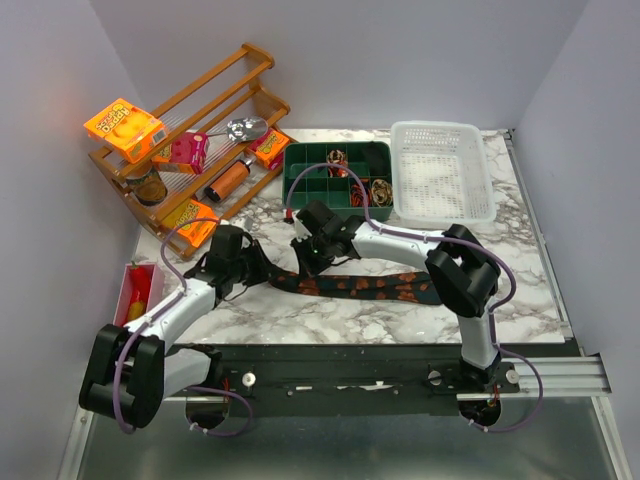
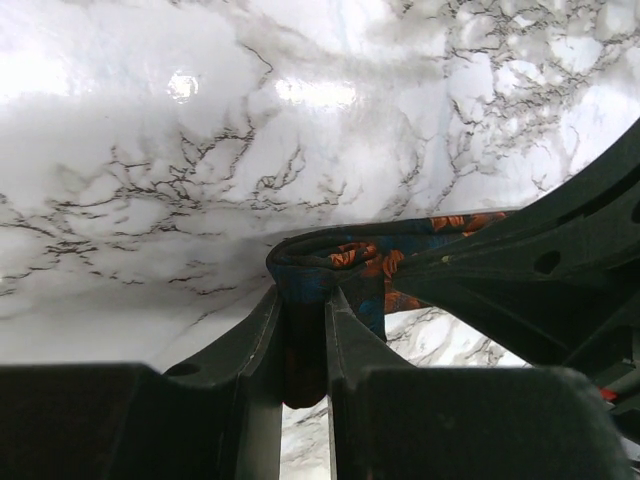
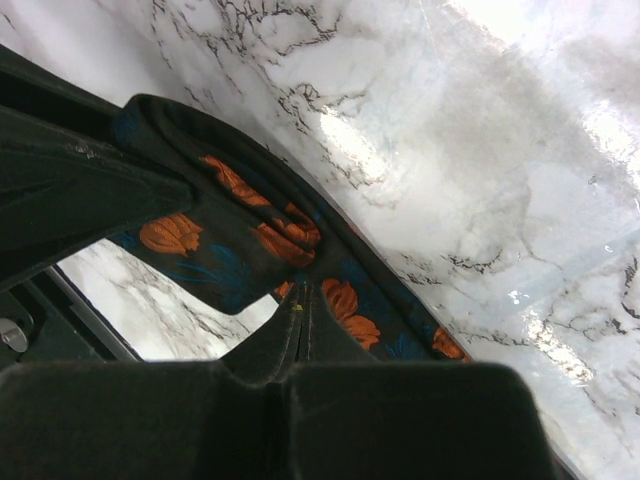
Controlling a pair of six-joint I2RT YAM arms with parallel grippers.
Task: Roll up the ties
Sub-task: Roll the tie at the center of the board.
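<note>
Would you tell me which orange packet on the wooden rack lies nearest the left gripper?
The packet at the near lower end of the rack, close beside the left gripper; the other two sit farther back.

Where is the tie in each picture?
Top: the tie lies across the middle of the table, in front of the arms.
Left wrist: low centre, its folded end pinched in the left hand.
Right wrist: slanting from upper left to bottom middle.
Shared landmark: the marble table.
</note>
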